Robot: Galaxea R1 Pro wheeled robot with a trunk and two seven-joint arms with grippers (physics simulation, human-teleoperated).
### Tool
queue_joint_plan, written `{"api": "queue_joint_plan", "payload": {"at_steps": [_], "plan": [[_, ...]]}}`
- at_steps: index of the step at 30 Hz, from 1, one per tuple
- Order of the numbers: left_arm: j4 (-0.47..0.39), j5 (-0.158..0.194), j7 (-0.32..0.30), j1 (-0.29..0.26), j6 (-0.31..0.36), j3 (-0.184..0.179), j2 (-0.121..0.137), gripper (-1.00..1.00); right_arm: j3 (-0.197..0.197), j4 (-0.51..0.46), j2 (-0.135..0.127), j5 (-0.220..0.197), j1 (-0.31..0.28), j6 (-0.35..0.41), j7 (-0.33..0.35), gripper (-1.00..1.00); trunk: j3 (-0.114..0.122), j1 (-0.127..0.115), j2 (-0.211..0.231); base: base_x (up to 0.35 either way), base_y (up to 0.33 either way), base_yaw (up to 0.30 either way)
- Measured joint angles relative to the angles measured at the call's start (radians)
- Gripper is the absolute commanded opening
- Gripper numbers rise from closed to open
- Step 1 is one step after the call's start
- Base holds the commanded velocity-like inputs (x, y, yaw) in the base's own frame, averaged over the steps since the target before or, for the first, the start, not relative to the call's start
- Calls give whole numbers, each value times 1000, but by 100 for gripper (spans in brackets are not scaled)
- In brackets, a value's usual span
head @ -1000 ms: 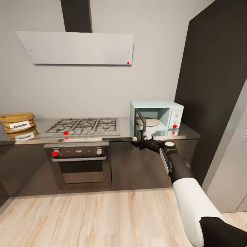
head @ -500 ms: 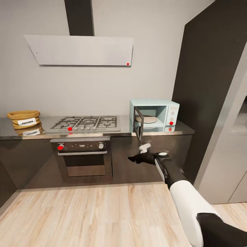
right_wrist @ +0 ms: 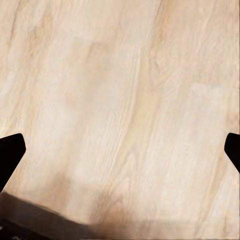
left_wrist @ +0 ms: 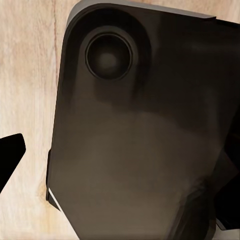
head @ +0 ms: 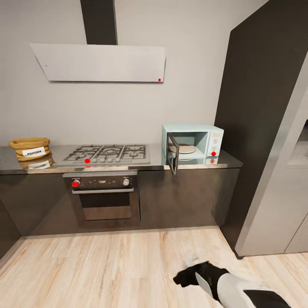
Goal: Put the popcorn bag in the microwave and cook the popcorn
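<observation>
Nearest, the right gripper (head: 185, 279) hangs low over the plank floor (head: 107, 265), well short of the cabinets. In the right wrist view its two dark fingertips (right_wrist: 10, 155) sit at opposite edges with bare boards between them, so the jaws stand wide apart and grasp nothing. The left gripper's state cannot be told: the left wrist view gives one dark fingertip (left_wrist: 10, 157) beside a large dark part of the robot (left_wrist: 145, 130), with floor behind.

Beyond the right gripper and above it runs the countertop (head: 192, 164), over dark cabinets. Almost straight ahead of the gripper stands the microwave (head: 192, 143), its door (head: 172, 157) swung open toward the robot and a round plate (head: 183, 149) visible inside. Farther toward the left side, past the oven (head: 104, 194) and the hob (head: 107, 154) above it, the popcorn bag (head: 30, 148) sits upright on the countertop, well apart from the microwave and from the gripper. A hood (head: 100, 62) hangs on the grey wall.
</observation>
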Motion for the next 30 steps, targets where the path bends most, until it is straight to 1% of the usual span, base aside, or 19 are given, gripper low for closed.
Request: {"api": "queue_joint_plan", "payload": {"at_steps": [2, 3, 4, 5, 6, 7, 8, 10, 12, 13, 16, 17, 28, 30], "plan": [[0, 0, 0, 0, 0, 0, 0, 100, 0, 1, -44, -3, 97, -3, -8, 100, 0, 0, 0, 0, 0, 0], [0, 0, 0, 0, 0, 0, 0, 100, -1, 1, -69, -5, 172, -5, -10, 100, 0, 0, 0, 0, 0, 0], [0, 0, 0, 0, 0, 0, 0, 100, -2, 1, -95, -7, 232, -5, -12, 100, 0, 0, 0, 0, 0, 0], [0, 0, 0, 0, 0, 0, 0, 100, -3, 2, -126, -9, 278, -6, -13, 100, 0, 0, 0, 0, 0, 0], [0, 1, 0, 0, 0, 0, 0, 100, -5, 2, -144, -11, 303, -9, -13, 100, 0, 0, 0, 0, 0, 0], [0, 1, 1, 0, 0, 0, 0, 100, -6, 2, -164, -12, 348, -20, -13, 100, 0, 0, 0, 0, 0, 0], [0, 2, 1, 0, 0, 0, 0, 100, -7, 2, -172, -12, 384, -37, -13, 100, 0, 0, 0, 0, 0, 0], [0, 4, 2, 0, 0, 0, 0, 100, -7, 2, -177, -13, 428, -79, -13, 100, 0, 0, 0, 0, 0, 0], [1, 10, 2, 0, 0, 0, 0, 100, -9, 2, -179, -13, 448, -115, -15, 100, 0, 0, 0, 0, 0, 70], [1, 15, 2, 0, 0, 0, 1, 100, -11, 2, -180, -21, 453, -124, -16, 100, 0, 0, 0, 0, 0, 190], [1, 22, 3, 0, 0, 0, 1, 100, -12, 2, -179, -65, 457, -133, -36, 100, 2, 0, 0, 0, 0, 237], [0, 23, 3, 0, -1, 0, 1, 100, -12, 2, -179, -70, 457, -134, -41, 100, 2, 0, 0, 0, 0, 255], [1, 25, 5, 0, -1, 0, 2, 100, -11, 2, -174, -69, 458, -136, -47, 100, 9, 0, 0, 0, 0, 260], [1, 26, 7, 0, -1, 5, 3, 100, -9, 2, -173, -66, 464, -138, -47, 100, 10, 0, 0, 0, 0, 261]]}}
